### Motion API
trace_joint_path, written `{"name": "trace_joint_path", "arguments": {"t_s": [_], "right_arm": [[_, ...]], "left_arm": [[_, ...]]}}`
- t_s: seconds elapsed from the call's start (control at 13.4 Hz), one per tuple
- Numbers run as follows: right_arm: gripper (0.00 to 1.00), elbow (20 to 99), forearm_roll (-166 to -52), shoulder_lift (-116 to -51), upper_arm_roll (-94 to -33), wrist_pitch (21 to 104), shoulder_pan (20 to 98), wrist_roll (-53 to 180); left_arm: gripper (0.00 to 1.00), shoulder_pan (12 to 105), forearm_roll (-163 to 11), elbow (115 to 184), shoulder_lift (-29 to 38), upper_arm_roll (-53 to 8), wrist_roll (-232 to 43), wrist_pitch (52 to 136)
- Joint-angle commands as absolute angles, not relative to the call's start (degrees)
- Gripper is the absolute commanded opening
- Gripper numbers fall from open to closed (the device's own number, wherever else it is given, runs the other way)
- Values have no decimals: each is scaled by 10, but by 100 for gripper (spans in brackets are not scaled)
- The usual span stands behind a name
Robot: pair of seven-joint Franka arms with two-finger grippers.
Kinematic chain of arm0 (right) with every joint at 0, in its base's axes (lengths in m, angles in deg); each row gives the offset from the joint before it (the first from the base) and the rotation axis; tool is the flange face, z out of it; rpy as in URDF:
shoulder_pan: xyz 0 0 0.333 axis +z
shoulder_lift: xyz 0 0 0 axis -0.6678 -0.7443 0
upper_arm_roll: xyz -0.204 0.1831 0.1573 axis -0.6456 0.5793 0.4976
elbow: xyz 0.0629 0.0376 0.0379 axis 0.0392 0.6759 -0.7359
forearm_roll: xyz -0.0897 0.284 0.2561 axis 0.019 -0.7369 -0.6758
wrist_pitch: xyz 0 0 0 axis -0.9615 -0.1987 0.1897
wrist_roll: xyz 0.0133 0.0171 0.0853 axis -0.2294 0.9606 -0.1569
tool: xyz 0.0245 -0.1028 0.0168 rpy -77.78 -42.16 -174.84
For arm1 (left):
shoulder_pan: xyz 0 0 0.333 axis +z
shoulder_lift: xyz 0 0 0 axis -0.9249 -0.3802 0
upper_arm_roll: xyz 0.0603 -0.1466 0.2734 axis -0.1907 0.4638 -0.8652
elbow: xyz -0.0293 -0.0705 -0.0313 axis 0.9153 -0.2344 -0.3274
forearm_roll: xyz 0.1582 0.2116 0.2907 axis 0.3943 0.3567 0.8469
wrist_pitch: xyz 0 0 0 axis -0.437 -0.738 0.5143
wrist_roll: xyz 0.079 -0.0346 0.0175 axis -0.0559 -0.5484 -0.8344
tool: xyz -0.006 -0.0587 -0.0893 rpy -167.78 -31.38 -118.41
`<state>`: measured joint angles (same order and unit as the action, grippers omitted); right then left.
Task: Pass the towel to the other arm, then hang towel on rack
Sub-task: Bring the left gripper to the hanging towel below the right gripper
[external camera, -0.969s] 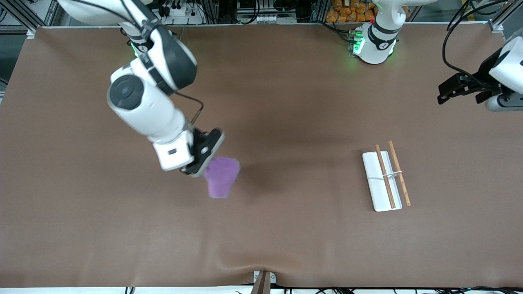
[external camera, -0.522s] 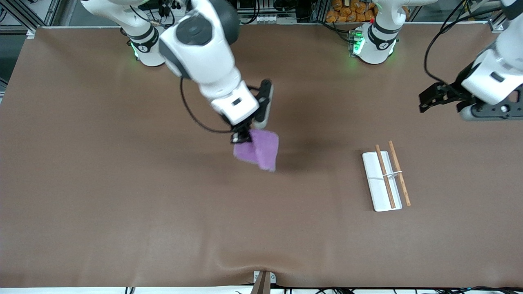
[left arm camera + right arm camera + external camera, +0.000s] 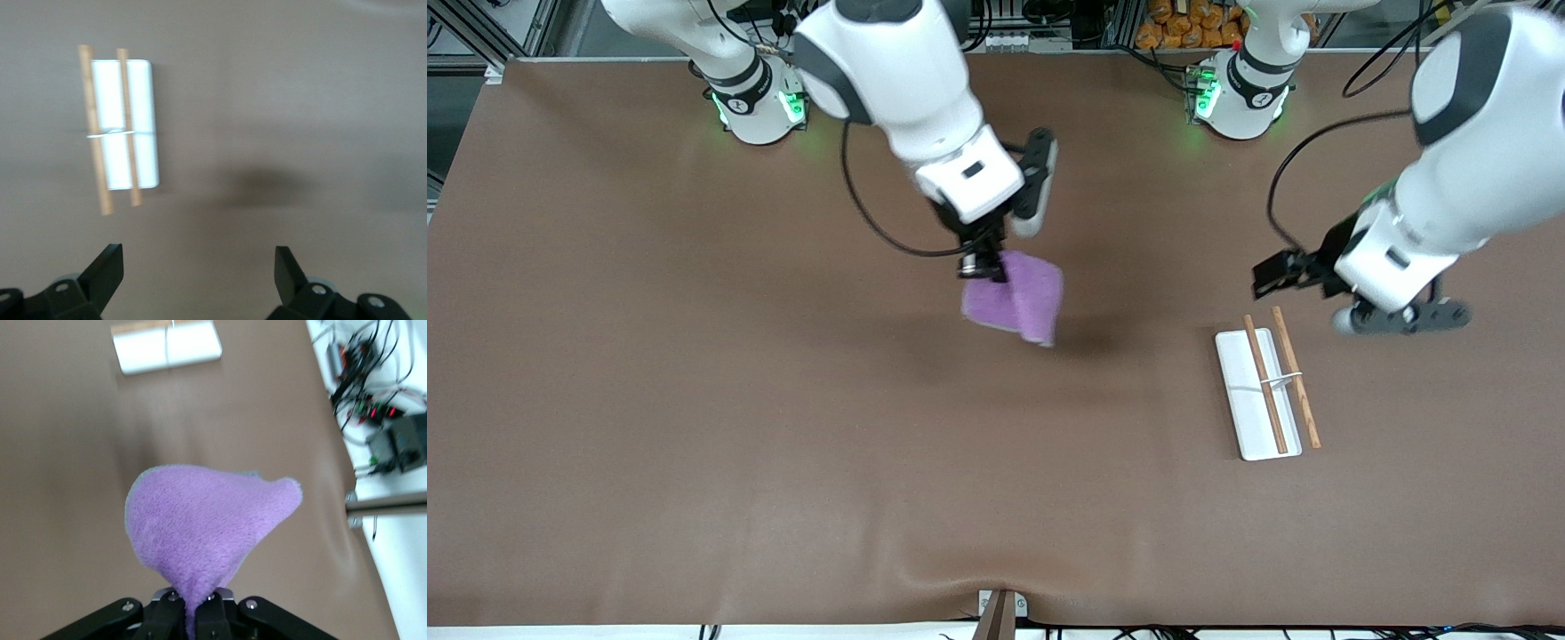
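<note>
Currently your right hand is clamped on the towel, aloft over mid-surface.
Your left hand, fingers apart, hovers beside the rack, which sits toward the left arm's edge.

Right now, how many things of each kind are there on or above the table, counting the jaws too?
Towel: 1, purple, the towel held in the air by the right gripper.
Rack: 1, the rack, white base with two wooden rods.
Grippers: 2, the other is the left gripper, jaws open.
Total: 4.
</note>
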<state>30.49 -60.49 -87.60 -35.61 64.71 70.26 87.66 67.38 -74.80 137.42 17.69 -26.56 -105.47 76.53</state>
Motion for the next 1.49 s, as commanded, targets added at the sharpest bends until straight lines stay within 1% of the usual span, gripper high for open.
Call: {"name": "trace_joint_path", "arguments": {"t_s": [0.0, 0.15, 0.37, 0.67, 0.89, 1.42], "right_arm": [[0, 302, -576, -894, -362, 685, 739, 796], [0, 301, -551, -906, -362, 714, 755, 766], [0, 302, -546, -908, -362, 719, 757, 749], [0, 302, -545, -909, -362, 719, 759, 743], [0, 303, -543, -909, -362, 719, 760, 735], [0, 303, -542, -909, -362, 719, 759, 722]], "left_arm": [[100, 673, -793, 1366, 144, -264, -1083, 806], [100, 667, -827, 1365, 121, -264, -1108, 824], [100, 654, -839, 1364, 89, -263, -1155, 849], [100, 605, -840, 1327, 56, -264, -1315, 852], [100, 578, -841, 1326, 47, -264, -1394, 853], [100, 561, -841, 1305, 49, -264, -1535, 853]]}}
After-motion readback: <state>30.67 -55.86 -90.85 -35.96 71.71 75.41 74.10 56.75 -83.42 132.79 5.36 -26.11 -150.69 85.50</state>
